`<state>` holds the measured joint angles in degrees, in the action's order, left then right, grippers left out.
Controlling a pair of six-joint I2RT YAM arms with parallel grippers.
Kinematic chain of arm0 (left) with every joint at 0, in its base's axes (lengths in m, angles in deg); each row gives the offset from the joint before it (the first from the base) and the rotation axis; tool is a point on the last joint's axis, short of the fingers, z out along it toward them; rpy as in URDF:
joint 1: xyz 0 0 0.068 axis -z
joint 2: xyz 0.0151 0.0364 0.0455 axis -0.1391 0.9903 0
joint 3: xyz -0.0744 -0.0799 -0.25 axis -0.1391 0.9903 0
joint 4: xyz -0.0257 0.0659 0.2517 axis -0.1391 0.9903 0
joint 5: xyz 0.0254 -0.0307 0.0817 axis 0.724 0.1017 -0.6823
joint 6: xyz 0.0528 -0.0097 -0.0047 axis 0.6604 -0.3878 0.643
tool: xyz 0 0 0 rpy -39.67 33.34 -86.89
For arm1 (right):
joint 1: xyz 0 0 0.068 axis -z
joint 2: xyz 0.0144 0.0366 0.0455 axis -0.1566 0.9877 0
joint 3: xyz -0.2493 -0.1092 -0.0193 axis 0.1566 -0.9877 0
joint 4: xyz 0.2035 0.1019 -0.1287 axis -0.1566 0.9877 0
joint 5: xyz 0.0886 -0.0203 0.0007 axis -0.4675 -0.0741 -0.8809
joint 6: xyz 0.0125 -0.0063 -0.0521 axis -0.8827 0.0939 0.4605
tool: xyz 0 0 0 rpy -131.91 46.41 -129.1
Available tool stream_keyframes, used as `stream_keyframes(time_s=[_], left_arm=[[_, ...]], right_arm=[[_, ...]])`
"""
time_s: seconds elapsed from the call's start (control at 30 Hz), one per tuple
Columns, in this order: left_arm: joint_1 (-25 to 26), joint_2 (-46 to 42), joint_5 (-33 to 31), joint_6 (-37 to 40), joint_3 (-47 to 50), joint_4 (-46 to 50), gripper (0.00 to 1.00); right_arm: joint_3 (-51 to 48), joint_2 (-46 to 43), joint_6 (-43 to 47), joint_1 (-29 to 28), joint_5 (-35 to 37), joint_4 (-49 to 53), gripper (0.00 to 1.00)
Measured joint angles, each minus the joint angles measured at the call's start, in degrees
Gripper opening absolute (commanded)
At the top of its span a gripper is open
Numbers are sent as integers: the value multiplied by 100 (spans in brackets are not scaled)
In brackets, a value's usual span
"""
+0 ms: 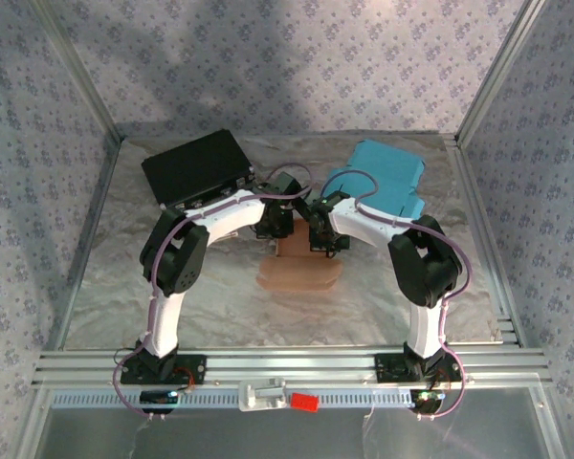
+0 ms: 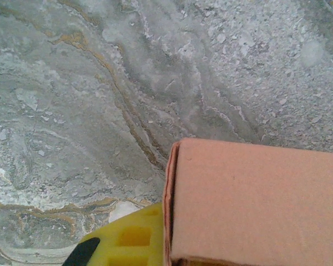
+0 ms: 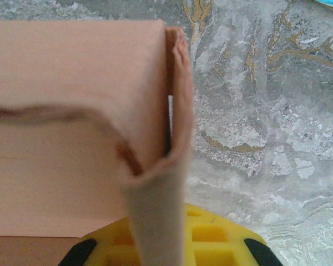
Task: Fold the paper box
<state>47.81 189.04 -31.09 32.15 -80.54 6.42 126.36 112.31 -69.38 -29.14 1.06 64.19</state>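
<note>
Two robot arms, the left arm [image 1: 177,263] and right arm [image 1: 423,330], have white links joined by bulky black joints. Thin purple cables [image 1: 151,320] run along each. The fingers [image 3: 211,238] are yellow moulded plastic with black patches.

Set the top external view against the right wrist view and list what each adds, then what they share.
Top external adds the layout: a black case at back left, and the left arm and right arm meeting over the paper box. Right wrist adds close detail: the box's layered side edge, a flap curling toward the camera, a yellow pad below it. Shared: the paper box and the silvery table.
</note>
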Motion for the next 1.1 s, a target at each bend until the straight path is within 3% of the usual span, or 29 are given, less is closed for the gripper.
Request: stream_keyframes(time_s=[0.17,0.37,0.67,0.9,1.03,1.1], left_arm=[[-42,-2,13,-39,-61,76,44],[-149,-76,588,-4,-197,90,48],[-205,-282,892,22,17,111,45],[-310,-839,975,101,671,-72,49],[-476,-1394,1473,173,1189,-732,44],[-654,-1609,1952,195,1447,-1152,37]], right_arm=[[0,0,-2,4,0,24,0],[0,0,-2,4,-20,24,0],[-2,0,-2,4,-35,22,0],[-2,0,-2,7,-37,22,0],[-17,0,2,33,-85,2,0],[-59,0,26,72,-186,-50,0]])
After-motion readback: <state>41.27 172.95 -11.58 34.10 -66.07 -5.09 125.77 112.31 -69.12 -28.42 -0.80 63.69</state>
